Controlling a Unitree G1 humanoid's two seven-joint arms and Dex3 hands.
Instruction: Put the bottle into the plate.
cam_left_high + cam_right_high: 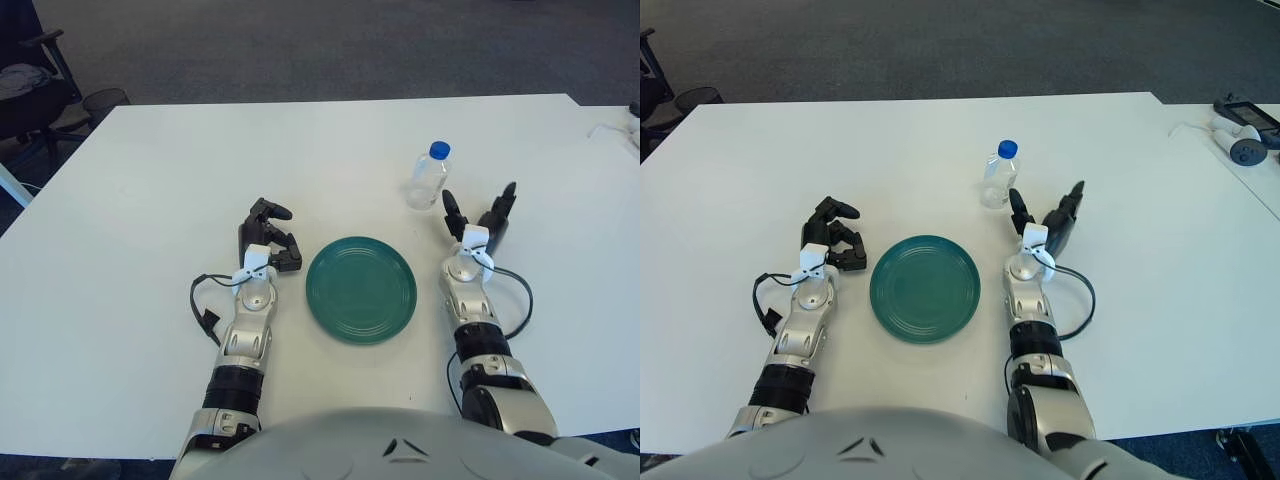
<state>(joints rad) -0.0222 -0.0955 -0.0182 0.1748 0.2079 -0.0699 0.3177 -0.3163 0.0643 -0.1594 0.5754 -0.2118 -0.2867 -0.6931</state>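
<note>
1. One clear plastic bottle (pixel 429 177) with a blue cap stands upright on the white table (pixel 150 180), on the robot's right side and toward the far half of the tabletop. Nothing grips it.
2. The bottle is beyond the green plate (pixel 361 289) and to the right of it, apart from its rim; the plate lies flat near the front middle of the table, between the two forearms, and holds nothing.
3. The right hand (pixel 476 222) is just in front of the bottle and slightly to its right, close to it but not touching. Its dark fingers (pixel 449 210) are spread wide and point upward and away from the robot, with a clear gap between them, and they hold nothing. A black cable (pixel 515 300) loops beside the right wrist.
4. The left hand (pixel 266 237) shows just beside the plate's left edge. Its fingers (pixel 276 211) are curled inward in a loose fist around nothing. A black cable also loops out from the left forearm (pixel 245 340).
5. Farther out, a dark office chair (pixel 35 85) stands on the grey carpet off the table's far left corner, and in the right eye view a small grey device (pixel 1238 125) with a white cord lies on a neighbouring surface at the far right.
</note>
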